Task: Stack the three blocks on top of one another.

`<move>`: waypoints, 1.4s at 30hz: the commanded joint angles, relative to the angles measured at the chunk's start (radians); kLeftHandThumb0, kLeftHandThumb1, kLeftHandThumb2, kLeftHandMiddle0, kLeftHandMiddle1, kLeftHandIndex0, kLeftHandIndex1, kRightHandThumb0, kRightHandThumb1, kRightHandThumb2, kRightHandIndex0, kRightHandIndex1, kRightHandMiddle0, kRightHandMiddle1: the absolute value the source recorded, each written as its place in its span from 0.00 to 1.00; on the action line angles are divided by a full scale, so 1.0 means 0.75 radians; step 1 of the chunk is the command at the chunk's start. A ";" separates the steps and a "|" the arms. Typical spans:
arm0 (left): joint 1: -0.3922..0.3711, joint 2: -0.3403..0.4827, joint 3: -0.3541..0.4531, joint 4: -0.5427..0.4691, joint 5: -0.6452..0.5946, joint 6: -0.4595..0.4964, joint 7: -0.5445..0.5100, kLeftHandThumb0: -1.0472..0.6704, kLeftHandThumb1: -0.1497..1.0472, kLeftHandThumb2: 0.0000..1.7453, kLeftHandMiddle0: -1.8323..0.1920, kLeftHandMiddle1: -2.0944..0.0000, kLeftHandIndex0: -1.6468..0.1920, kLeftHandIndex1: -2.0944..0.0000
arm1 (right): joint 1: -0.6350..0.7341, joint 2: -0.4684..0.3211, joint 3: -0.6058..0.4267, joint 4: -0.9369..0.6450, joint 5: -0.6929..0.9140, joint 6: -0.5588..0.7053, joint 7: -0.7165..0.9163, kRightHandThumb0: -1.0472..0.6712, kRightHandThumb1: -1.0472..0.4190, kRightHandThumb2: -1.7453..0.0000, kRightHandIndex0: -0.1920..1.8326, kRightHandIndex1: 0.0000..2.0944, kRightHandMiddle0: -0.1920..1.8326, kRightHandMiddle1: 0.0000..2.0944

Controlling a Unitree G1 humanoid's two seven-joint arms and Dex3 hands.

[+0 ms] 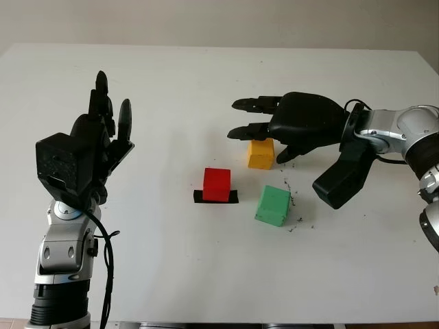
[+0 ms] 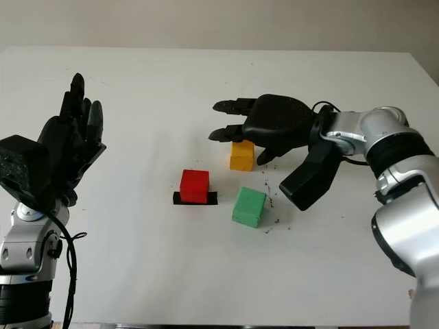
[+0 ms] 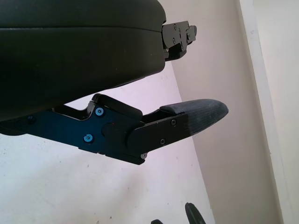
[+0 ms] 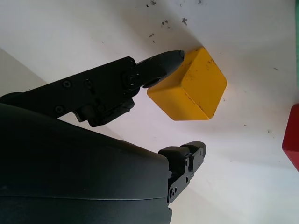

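Observation:
The yellow block (image 1: 260, 153) stands on the white table (image 1: 171, 267) behind the other two. My right hand (image 1: 257, 131) is open and hovers just over it, fingers reaching past its left side. In the right wrist view one fingertip (image 4: 163, 60) lies against the yellow block (image 4: 191, 88), while the other finger (image 4: 191, 154) stays apart from it. The red block (image 1: 217, 184) sits on a strip of black tape (image 1: 199, 197) at the table's middle. The green block (image 1: 273, 205) is slightly turned, to the right of the red one. My left hand (image 1: 103, 123) is open, raised at the left.
Dark specks (image 1: 291, 199) are scattered on the table around the green block. The table's far edge (image 1: 206, 46) meets a pale wall, and its near edge (image 1: 240, 322) runs along the bottom.

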 commanded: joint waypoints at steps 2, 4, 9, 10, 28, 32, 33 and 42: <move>-0.009 0.005 -0.009 0.000 0.005 -0.006 0.001 0.17 1.00 0.41 0.98 0.97 0.97 0.97 | 0.018 -0.002 0.018 0.003 -0.014 0.022 -0.043 0.42 0.06 0.96 0.15 0.03 0.28 0.06; -0.009 0.007 -0.011 0.000 0.005 -0.006 -0.001 0.17 1.00 0.41 0.98 0.97 0.97 0.97 | 0.017 -0.002 0.033 0.002 -0.029 0.034 -0.069 0.43 0.05 0.96 0.15 0.03 0.29 0.06; -0.003 0.006 -0.008 -0.001 0.002 -0.017 -0.001 0.18 1.00 0.41 0.98 0.97 0.97 0.97 | 0.016 0.002 0.067 0.016 -0.061 0.063 -0.129 0.48 0.05 0.96 0.15 0.03 0.32 0.08; -0.002 0.008 -0.009 0.000 0.005 -0.019 0.000 0.18 1.00 0.40 0.98 0.97 0.97 0.97 | 0.014 0.003 0.075 0.016 -0.071 0.071 -0.148 0.49 0.05 0.97 0.15 0.03 0.33 0.08; 0.008 0.002 -0.017 -0.016 0.015 0.011 0.009 0.18 1.00 0.41 0.98 0.98 0.97 0.97 | -0.019 0.025 0.150 0.085 -0.136 0.082 -0.313 0.44 0.04 0.97 0.19 0.03 0.31 0.53; 0.008 0.003 -0.016 0.002 0.017 -0.009 0.005 0.18 1.00 0.40 0.98 0.98 0.97 0.97 | -0.012 0.025 0.127 0.097 -0.090 0.041 -0.282 0.41 0.04 0.97 0.19 0.03 0.30 0.57; 0.007 0.003 -0.018 0.005 0.018 -0.010 0.005 0.18 1.00 0.40 0.98 0.97 0.97 0.97 | -0.012 0.023 0.126 0.096 -0.083 0.036 -0.277 0.41 0.04 0.97 0.20 0.03 0.30 0.58; 0.008 0.014 -0.032 0.021 0.032 -0.023 -0.016 0.18 1.00 0.40 0.99 0.98 0.98 0.98 | -0.041 0.016 0.030 0.120 0.086 -0.018 -0.011 0.38 0.03 0.97 0.18 0.02 0.26 0.64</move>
